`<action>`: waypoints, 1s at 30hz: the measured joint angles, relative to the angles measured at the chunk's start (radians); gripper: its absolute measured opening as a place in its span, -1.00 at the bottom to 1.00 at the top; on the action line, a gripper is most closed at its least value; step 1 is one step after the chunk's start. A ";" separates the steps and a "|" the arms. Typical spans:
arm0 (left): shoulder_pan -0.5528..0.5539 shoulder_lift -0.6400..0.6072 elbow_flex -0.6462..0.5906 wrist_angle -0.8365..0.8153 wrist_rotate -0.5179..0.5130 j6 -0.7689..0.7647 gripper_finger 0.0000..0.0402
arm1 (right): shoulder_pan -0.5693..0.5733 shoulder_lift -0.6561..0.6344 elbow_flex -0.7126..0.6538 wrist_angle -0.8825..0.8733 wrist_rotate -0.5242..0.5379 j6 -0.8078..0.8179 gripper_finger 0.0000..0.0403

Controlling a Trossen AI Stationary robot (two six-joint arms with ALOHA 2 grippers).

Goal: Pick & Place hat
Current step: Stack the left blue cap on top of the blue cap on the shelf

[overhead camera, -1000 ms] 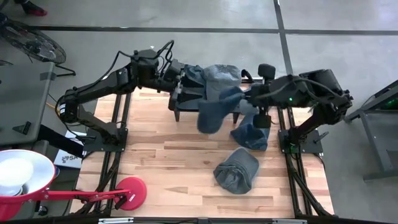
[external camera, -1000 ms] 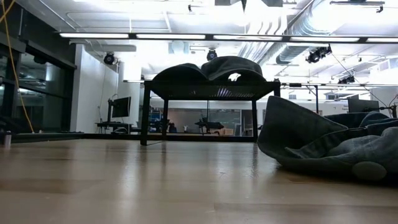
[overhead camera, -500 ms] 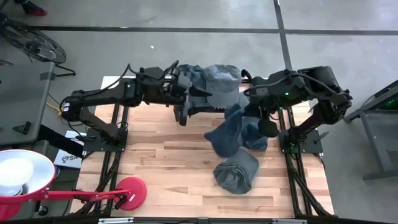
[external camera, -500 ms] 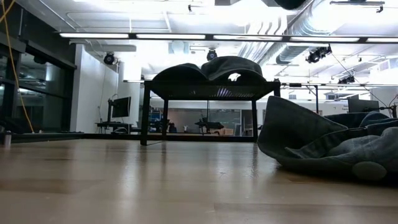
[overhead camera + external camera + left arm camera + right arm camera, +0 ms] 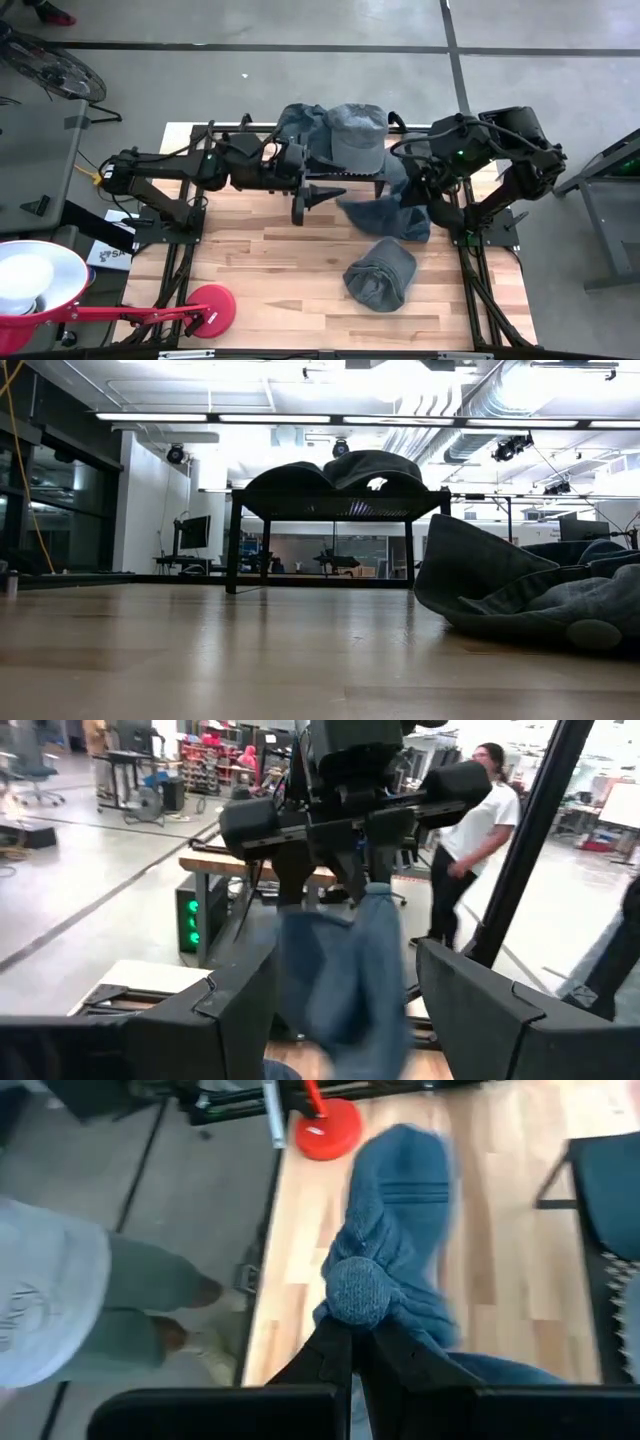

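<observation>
A blue denim hat [image 5: 368, 211] with a button on top hangs from my right gripper [image 5: 418, 190], which is shut on it above the table's far right part. My left gripper [image 5: 318, 200] stands open and level beside the hat, pointing at it from the table's left. In the left wrist view the hat [image 5: 343, 970] hangs beyond the gap between the open fingers [image 5: 240, 1005], untouched. A black stand [image 5: 340, 165] at the far edge carries a grey cap [image 5: 356, 135] and a blue hat [image 5: 298, 120]. My right gripper pinches the blue hat between its two fingers [image 5: 350, 1352] at its crown, right by the button. The fingers slant down at it from above. The hat hangs slack below them [image 5: 345, 920], lifted off the table.
A grey hat [image 5: 380, 272] lies on the table's near right part, and another blue hat [image 5: 415, 228] lies beneath the right gripper. A red round base [image 5: 208, 308] sits at the near left. A person [image 5: 478, 815] walks beyond the table.
My left gripper has swung from the stand toward the table's near edge, staying open, and now points at the hat. My right gripper has turned its wrist and moved toward the table's near edge. The hat has swung from spread out toward the left to hanging below the right gripper.
</observation>
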 joint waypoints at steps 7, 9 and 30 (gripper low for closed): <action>-0.078 0.053 -0.001 0.094 -0.070 0.073 0.16 | 0.000 0.026 0.000 -0.005 0.026 0.030 -1.00; -0.094 0.081 0.001 0.142 -0.092 0.110 0.16 | 0.000 0.046 0.000 -0.006 0.039 0.031 -1.00; -0.121 0.141 0.000 0.001 -0.322 0.154 0.16 | -0.003 0.117 0.000 -0.003 0.178 0.039 -1.00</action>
